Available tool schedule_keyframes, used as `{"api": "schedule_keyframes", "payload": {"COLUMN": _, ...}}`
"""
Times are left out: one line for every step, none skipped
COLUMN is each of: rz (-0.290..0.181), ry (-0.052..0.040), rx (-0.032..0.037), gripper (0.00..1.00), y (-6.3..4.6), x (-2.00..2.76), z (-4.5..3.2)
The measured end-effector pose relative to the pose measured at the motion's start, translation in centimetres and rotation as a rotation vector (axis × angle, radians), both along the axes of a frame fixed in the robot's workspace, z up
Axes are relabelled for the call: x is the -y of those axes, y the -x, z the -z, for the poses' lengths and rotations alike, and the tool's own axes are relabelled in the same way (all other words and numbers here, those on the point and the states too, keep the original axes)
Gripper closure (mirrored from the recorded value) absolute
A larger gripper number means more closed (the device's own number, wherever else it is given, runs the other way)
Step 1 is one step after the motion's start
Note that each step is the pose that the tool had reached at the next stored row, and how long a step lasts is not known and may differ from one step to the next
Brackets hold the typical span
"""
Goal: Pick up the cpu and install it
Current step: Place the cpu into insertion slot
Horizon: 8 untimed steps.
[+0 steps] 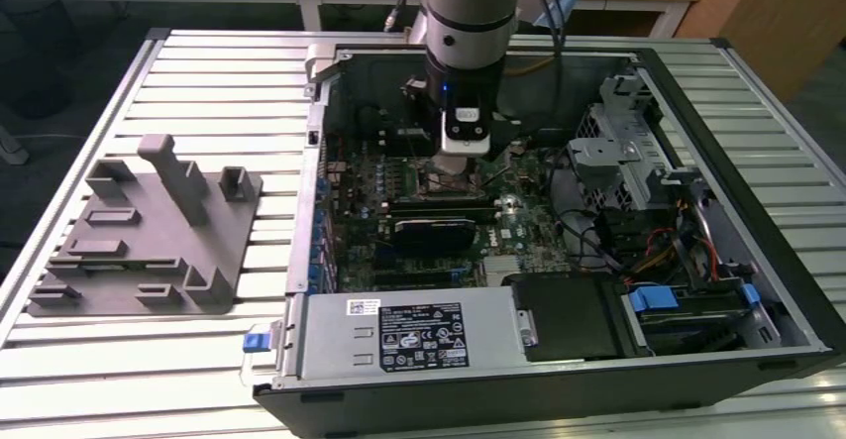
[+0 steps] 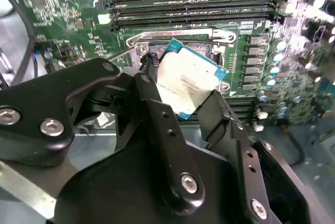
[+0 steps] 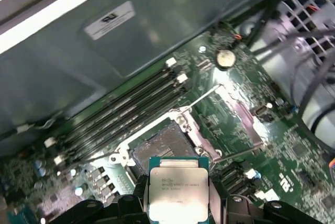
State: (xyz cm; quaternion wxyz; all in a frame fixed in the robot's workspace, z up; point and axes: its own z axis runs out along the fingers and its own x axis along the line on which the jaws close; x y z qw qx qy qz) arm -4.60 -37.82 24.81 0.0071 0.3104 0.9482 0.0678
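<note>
The cpu is a small square chip with a silver-white top and a thin blue-green rim. It sits clamped between the two black fingers of my gripper, which is shut on it. In the first wrist view the cpu hangs just above the square black socket, whose metal frame is swung open. In the second wrist view the chip is tilted over the socket, apart from it. In the exterior view my gripper reaches down into the open computer case over the motherboard.
Memory slots run alongside the socket. A grey plastic tray with upright posts stands at the exterior view's left on the slatted table. A power supply and drive cages with cables crowd the case.
</note>
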Motion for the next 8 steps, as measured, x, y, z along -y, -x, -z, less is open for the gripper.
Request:
{"api": "schedule_keyframes", "payload": {"rz": 0.018, "ry": 0.0, "rx": -0.0001, "gripper": 0.46, "y": 0.0, "x": 0.0, "z": 0.02}}
{"api": "schedule_keyframes", "payload": {"rz": 0.036, "ry": 0.0, "rx": 0.0, "gripper": 0.46, "y": 0.0, "x": 0.0, "z": 0.03}}
{"api": "schedule_keyframes", "payload": {"rz": 0.054, "ry": 0.0001, "rx": 0.0, "gripper": 0.46, "y": 0.0, "x": 0.0, "z": 0.05}}
{"api": "schedule_keyframes", "payload": {"rz": 0.072, "ry": 0.0, "rx": 0.0, "gripper": 0.46, "y": 0.0, "x": 0.0, "z": 0.06}}
{"api": "schedule_keyframes", "payload": {"rz": 0.09, "ry": 0.0001, "rx": 0.0, "gripper": 0.46, "y": 0.0, "x": 0.0, "z": 0.07}}
{"api": "schedule_keyframes", "payload": {"rz": 0.11, "ry": 0.0, "rx": 0.0, "gripper": 0.46, "y": 0.0, "x": 0.0, "z": 0.08}}
{"api": "schedule_keyframes", "payload": {"rz": 0.128, "ry": -0.0001, "rx": 0.0, "gripper": 0.46, "y": 0.0, "x": 0.0, "z": 0.09}}
{"api": "schedule_keyframes", "payload": {"rz": 0.146, "ry": 0.0, "rx": -0.0001, "gripper": 0.46, "y": 0.0, "x": 0.0, "z": 0.1}}
